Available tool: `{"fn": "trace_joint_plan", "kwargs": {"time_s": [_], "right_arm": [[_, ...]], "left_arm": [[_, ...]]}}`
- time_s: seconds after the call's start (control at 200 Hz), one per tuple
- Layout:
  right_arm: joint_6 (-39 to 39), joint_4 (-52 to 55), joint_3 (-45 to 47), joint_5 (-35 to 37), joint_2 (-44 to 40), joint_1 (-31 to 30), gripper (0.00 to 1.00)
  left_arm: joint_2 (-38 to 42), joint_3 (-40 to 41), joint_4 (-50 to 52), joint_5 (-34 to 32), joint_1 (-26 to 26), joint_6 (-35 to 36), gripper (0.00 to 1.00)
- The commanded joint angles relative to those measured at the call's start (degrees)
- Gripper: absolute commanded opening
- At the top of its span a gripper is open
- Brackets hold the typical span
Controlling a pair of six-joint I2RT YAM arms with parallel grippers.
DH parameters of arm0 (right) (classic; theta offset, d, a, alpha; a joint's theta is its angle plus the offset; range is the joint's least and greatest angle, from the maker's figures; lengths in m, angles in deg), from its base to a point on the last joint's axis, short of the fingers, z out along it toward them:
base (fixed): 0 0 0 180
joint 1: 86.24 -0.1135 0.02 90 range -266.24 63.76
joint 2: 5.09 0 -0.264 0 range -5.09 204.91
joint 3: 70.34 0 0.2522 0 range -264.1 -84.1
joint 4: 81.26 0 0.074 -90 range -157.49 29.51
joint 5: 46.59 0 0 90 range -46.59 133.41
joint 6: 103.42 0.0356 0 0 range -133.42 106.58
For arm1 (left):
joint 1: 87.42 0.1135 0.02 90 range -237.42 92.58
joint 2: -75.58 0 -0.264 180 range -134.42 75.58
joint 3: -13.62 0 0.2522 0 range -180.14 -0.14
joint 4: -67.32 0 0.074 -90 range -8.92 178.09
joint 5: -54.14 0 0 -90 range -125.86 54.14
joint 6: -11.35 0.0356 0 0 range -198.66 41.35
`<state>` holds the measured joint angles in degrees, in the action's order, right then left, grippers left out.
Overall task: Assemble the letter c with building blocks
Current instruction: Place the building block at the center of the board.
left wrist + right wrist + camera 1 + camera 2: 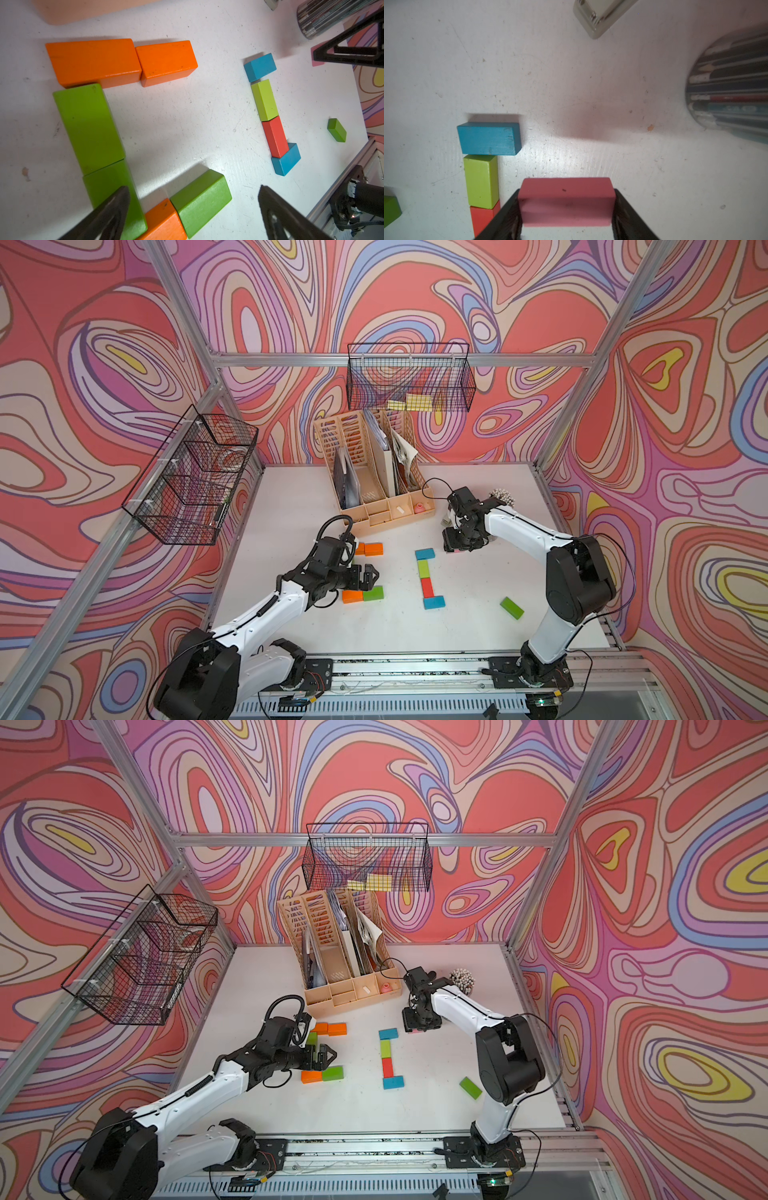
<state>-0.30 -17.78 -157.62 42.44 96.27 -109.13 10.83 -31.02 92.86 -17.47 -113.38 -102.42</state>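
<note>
A pink building block [565,205] sits crosswise in my right gripper [566,193], which is shut on its two ends; both top views show it [457,551] [417,1030] just right of a blue block [424,554]. That blue block tops a column of a lime block [424,569], a red block [427,587] and a second blue block [434,602]. To the left, orange blocks [124,60], green blocks [89,126] and an orange-green pair [199,199] form a C outline. My left gripper [193,188] hangs open over its lower arm [370,574].
A loose green block [511,608] lies at the front right. A beige desk organiser [374,472] stands at the back, a pencil cup [503,497] and a stapler [600,18] behind my right gripper. Wire baskets [409,377] [195,477] hang on the walls.
</note>
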Motion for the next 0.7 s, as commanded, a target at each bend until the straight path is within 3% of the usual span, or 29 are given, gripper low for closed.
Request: {"fn": "trace_joint_plan", "kwargs": {"time_s": [0.0,0.696], "right_arm": [[-1.3,-1.4,-1.3,-0.7,2.2,0.1,0.57],[0.9,-7.0,-2.1,-4.0,8.3,0.1,0.59]], "left_arm": [[-0.7,-1.6,-0.6,0.6,-0.4,0.9,0.99],[0.2,-1.3,-0.8,1.1,-0.3,0.7,0.99]]}}
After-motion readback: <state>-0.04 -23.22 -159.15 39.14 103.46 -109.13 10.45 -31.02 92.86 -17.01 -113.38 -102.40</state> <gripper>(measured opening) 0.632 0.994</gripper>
